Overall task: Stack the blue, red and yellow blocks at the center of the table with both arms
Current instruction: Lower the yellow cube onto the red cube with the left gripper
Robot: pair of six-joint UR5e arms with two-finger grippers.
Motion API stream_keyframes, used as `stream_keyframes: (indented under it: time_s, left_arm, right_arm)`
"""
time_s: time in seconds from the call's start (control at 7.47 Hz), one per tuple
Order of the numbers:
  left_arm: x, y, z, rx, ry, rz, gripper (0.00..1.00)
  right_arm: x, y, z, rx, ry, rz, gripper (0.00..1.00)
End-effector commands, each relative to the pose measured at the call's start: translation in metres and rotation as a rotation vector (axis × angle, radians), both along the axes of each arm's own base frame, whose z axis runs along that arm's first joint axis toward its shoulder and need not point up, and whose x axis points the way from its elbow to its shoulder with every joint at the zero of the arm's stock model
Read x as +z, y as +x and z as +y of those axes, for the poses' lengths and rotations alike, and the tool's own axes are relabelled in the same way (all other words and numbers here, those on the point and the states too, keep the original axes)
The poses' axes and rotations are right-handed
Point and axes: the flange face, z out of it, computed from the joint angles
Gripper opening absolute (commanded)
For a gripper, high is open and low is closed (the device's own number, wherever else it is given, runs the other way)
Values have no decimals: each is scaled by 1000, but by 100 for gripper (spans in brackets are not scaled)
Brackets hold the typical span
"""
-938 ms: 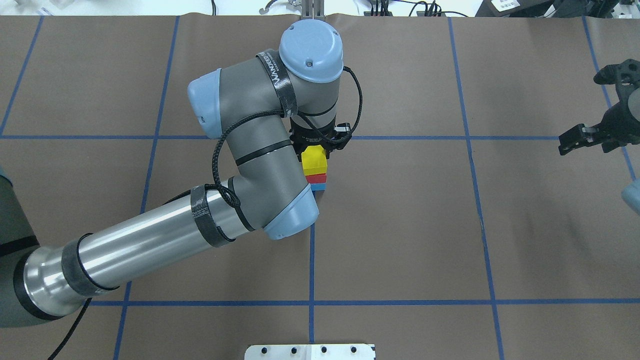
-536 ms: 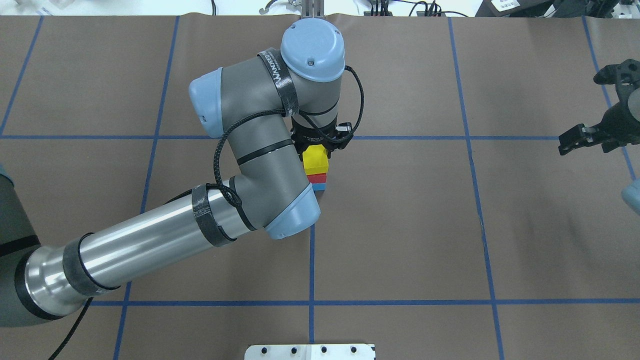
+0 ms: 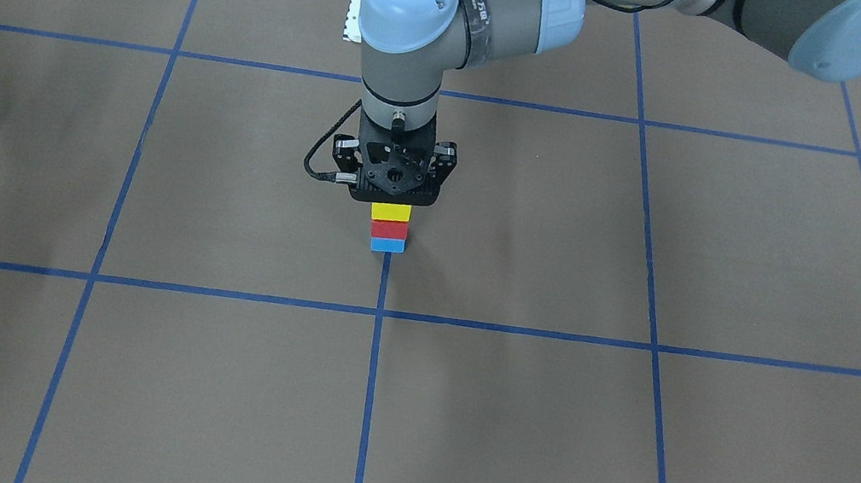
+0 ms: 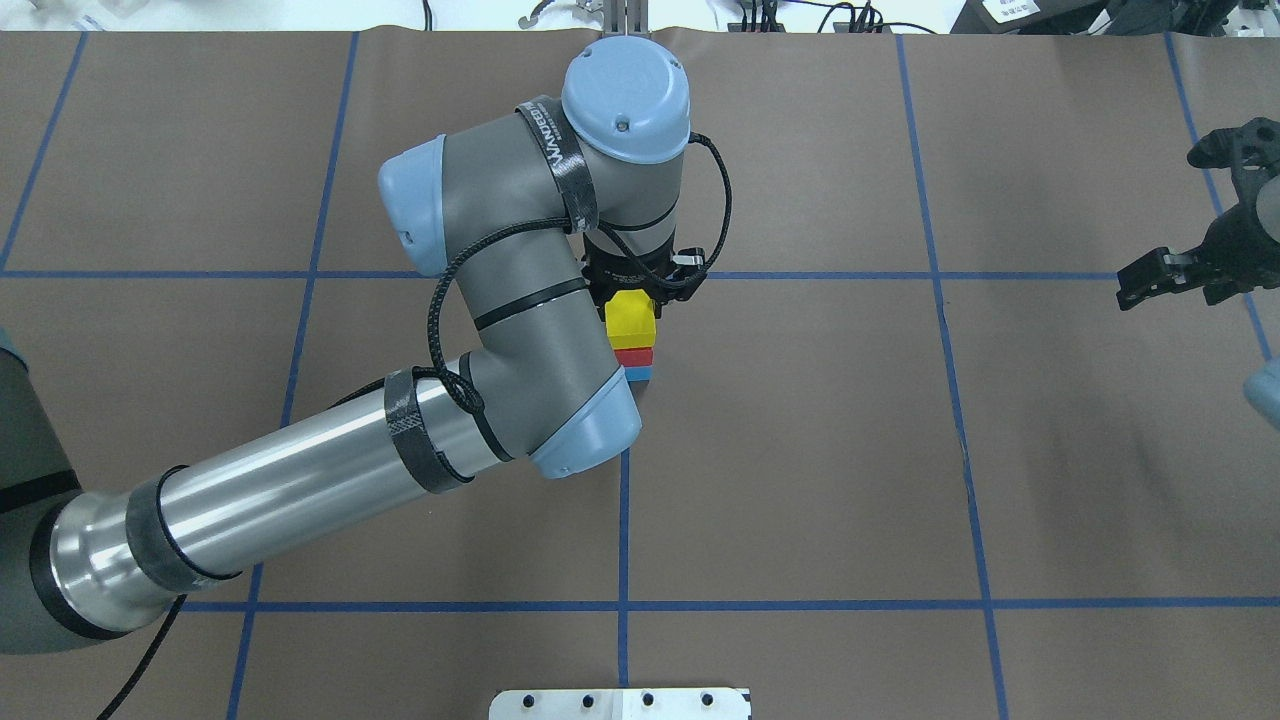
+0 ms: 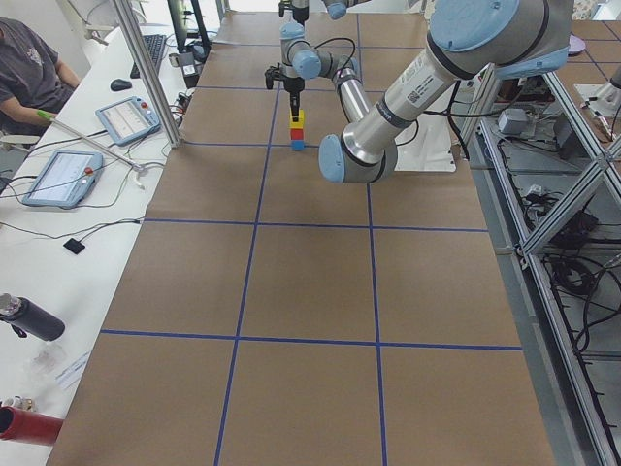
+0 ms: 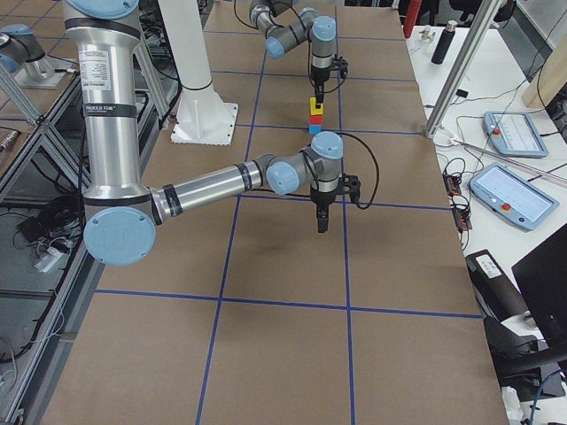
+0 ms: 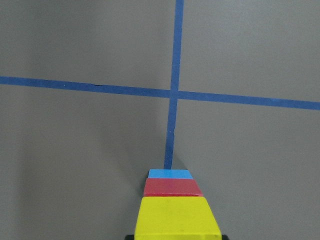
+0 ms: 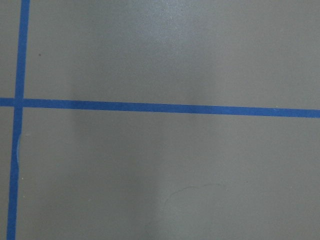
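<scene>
A three-block stack stands at the table's centre crossing: the blue block (image 3: 387, 245) at the bottom, the red block (image 3: 388, 229) on it, and the yellow block (image 3: 391, 212) on top. The stack also shows in the overhead view (image 4: 631, 318) and the left wrist view (image 7: 176, 217). My left gripper (image 3: 392, 203) hangs straight down over the stack, its jaws closed against the yellow block's sides. My right gripper (image 4: 1140, 280) hovers empty far off at the table's right side, and its fingers are wide open.
The brown table cover (image 4: 800, 450) carries a grid of blue tape lines (image 4: 623, 530). My left arm's elbow (image 4: 590, 430) lies far from the stack. A white mounting plate (image 4: 620, 703) sits at the near edge. Tablets and an operator are beyond the table's far edge.
The left arm's wrist has not moved. The stack and the right arm have not moved.
</scene>
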Motion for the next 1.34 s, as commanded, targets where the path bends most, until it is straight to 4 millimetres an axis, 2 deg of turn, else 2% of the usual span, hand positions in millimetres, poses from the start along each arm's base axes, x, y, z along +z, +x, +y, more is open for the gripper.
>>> stream_keyframes:
  time_s: [0.0,1.21]
  left_arm:
    - [1,0,0,4,2,-2,0]
    - [0,3,1,-1,-9,-4,0]
  right_arm:
    - [-1,0,1,1,0,-1,100]
    - [2,-1,1,-4,-2,2,100]
